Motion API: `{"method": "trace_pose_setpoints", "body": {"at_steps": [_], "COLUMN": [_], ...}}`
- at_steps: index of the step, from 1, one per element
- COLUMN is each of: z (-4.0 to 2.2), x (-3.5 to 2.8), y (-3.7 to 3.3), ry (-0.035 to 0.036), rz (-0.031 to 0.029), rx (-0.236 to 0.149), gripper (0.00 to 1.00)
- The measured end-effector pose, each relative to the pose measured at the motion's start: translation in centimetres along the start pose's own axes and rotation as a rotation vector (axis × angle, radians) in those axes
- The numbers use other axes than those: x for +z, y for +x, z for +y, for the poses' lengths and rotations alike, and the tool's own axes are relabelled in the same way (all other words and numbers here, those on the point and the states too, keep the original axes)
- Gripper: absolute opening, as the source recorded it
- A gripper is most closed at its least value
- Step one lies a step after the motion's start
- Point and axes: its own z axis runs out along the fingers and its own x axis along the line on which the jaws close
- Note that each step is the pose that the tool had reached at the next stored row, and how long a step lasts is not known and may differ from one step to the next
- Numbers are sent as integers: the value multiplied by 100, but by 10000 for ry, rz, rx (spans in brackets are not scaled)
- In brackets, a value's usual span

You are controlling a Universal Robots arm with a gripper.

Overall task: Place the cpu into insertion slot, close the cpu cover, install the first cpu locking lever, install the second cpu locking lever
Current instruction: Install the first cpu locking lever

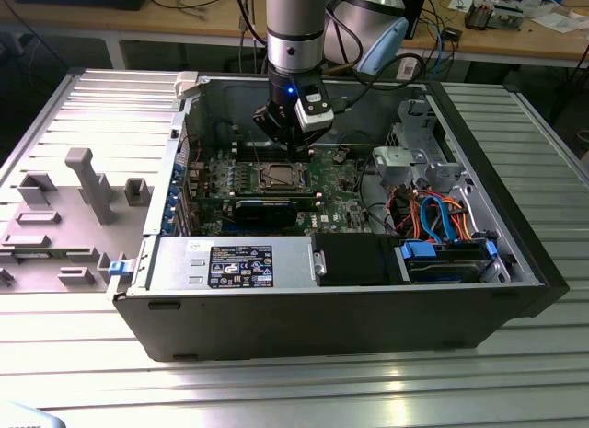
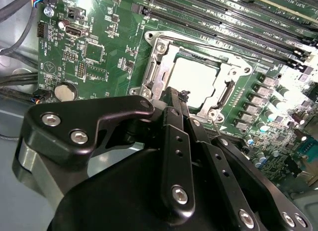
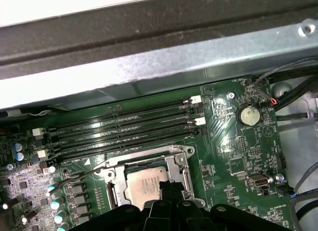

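Note:
The cpu (image 2: pixel 196 77) (image 3: pixel 145 184), a silvery square chip, lies flat in the insertion slot (image 1: pixel 279 177) on the green board. The cpu cover (image 2: pixel 161 47) (image 3: pixel 181 166), a metal frame with a window, lies down around the chip. In the first wrist view, a thin lever wire (image 3: pixel 82 174) runs out from the socket's corner. My gripper (image 2: pixel 177 94) (image 3: pixel 170 186) (image 1: pixel 293 143) hovers just above the socket's edge. Its black fingers are pressed together and hold nothing. They hide part of the chip's near side in both wrist views.
Long black memory slots (image 3: pixel 124 129) run beside the socket, and the case wall (image 3: pixel 149 67) stands behind them. A coin battery (image 3: pixel 247 115) sits on the board. A drive cage with blue and orange cables (image 1: pixel 442 225) and a power supply (image 1: pixel 239 262) fill the case's front.

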Motion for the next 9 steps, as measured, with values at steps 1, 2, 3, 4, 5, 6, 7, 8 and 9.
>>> {"method": "trace_pose_setpoints", "body": {"at_steps": [1, 2, 3, 4, 5, 6, 7, 8, 9], "z": [0, 0, 0, 0, 0, 0, 0, 0, 0], "x": [0, 0, 0, 0, 0, 0, 0, 0, 0], "y": [0, -1, -1, -1, 0, 0, 0, 0, 0], "ry": [-2, -3, -4, -5, -6, -8, -9, -9, -10], "rz": [-1, -1, -1, -1, -1, -1, -1, -2, -2], "rx": [-26, -50, -80, -101, -118, -143, -163, -184, -199], "gripper": [11, 11, 11, 11, 11, 11, 11, 11, 11]}}
